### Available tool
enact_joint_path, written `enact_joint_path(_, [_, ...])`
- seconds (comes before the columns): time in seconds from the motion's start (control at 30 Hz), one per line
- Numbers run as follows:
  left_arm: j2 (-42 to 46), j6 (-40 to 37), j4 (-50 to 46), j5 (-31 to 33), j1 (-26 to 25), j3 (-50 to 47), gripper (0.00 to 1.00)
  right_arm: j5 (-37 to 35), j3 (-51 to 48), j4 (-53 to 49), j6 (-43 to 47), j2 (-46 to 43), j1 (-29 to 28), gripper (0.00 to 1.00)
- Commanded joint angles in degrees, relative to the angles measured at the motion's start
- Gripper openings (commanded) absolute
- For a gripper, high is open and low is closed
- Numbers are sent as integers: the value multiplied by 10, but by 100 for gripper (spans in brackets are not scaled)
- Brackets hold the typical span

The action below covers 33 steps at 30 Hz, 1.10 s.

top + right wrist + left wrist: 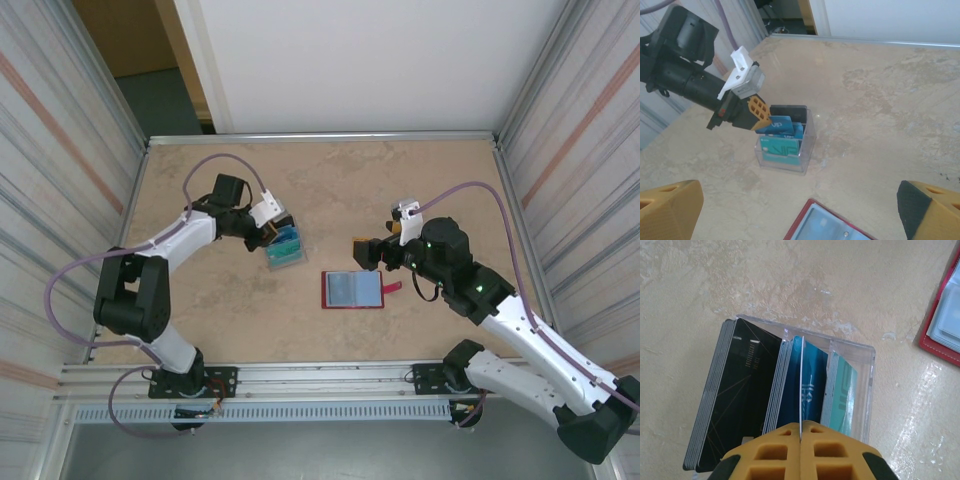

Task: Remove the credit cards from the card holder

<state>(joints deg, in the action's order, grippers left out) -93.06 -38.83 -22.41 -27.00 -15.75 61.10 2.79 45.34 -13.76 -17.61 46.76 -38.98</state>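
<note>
Standing cards inside clear box

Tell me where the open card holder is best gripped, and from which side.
Probably the small red tab jutting from its right edge, approached low from the right. The card holder lies open and flat on the table, leaving little else for jaws to pinch.

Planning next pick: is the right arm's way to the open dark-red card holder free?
Probably yes: the right gripper, jaws open, hangs near the dark-red card holder, bare table between; the left gripper is at the clear plastic box.
</note>
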Motion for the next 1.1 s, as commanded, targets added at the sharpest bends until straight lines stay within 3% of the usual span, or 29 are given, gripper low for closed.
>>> enact_joint_path(0.0, [-11, -10, 2, -10, -3, 22, 0, -10, 1, 4, -13, -16, 3, 99])
enact_joint_path(0.47, [-60, -29, -19, 11, -18, 58, 0, 10, 4, 0, -26, -9, 3, 99])
enact_joint_path(0.6, [-59, -28, -33, 25, -19, 61, 18, 10, 4, 1, -24, -1, 3, 99])
enact_joint_path(1.0, [23, 5, -32, 53, -48, 38, 22, -13, 27, -6, -54, 71, 0, 99])
enact_joint_path(1.03, [37, 13, -24, 53, -50, 29, 31, -24, 32, -17, -61, 80, -2, 99])
enact_joint_path(1.07, [55, 21, -13, 51, -52, 18, 32, -35, 40, -31, -67, 91, -7, 99])
